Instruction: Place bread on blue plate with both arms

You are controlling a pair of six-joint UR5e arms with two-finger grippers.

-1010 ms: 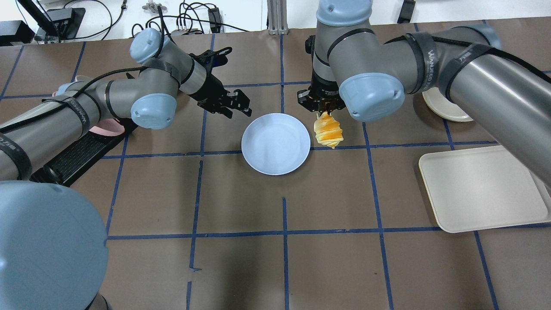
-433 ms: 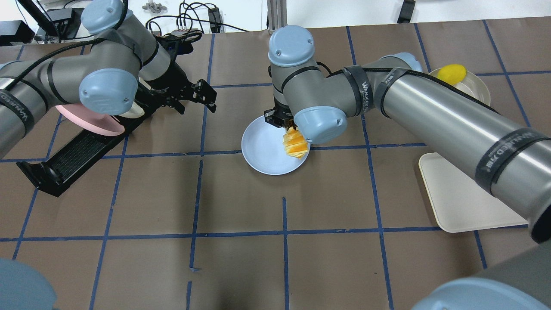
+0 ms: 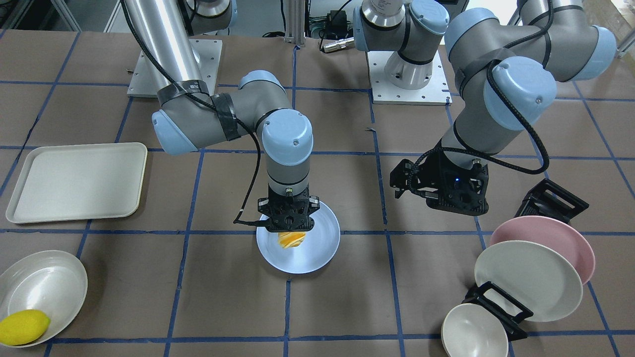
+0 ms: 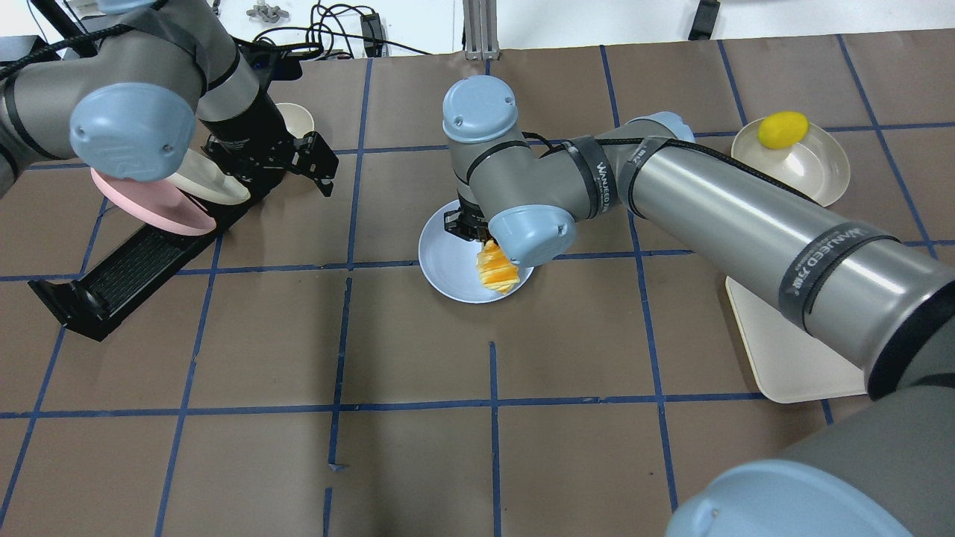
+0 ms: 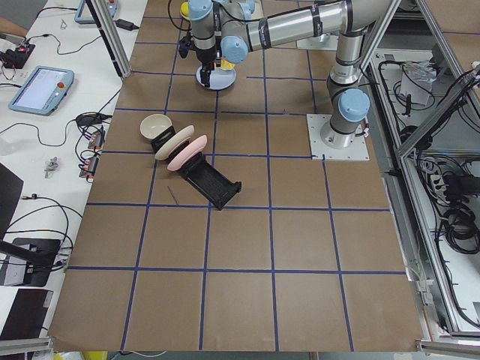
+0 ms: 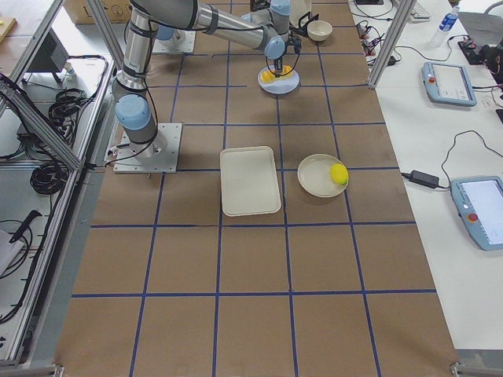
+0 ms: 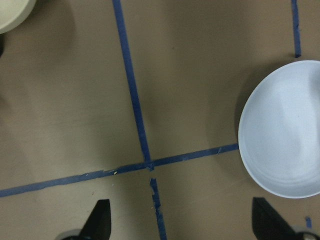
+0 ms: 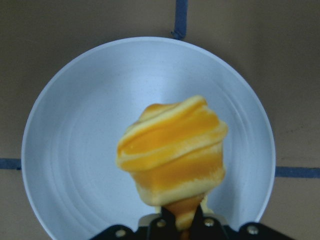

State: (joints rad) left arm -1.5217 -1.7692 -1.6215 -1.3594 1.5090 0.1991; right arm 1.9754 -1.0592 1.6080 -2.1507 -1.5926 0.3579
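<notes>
My right gripper (image 3: pixel 289 231) is shut on one end of the bread (image 3: pixel 291 240), an orange-golden ridged loaf with cream edges. The bread hangs end-down over the blue plate (image 3: pixel 320 248). The right wrist view shows the bread (image 8: pixel 172 150) over the middle of the blue plate (image 8: pixel 75 140); whether they touch I cannot tell. In the overhead view the bread (image 4: pixel 496 270) lies over the right half of the plate (image 4: pixel 446 261). My left gripper (image 4: pixel 317 162) is open and empty, well to the left of the plate, near the dish rack. Its wrist view shows the plate's edge (image 7: pixel 285 135).
A black rack (image 3: pixel 550 198) holds a pink plate (image 3: pixel 550 235) and a cream plate (image 3: pixel 526 280), with a small bowl (image 3: pixel 474 329) beside them. A cream tray (image 3: pixel 74 181) and a bowl (image 3: pixel 44 277) with a yellow lemon (image 3: pixel 22 327) lie on my right side.
My right gripper carried the bread leftward from beside the plate to over it. My left arm drew back to the left, away from the plate and toward the rack.
</notes>
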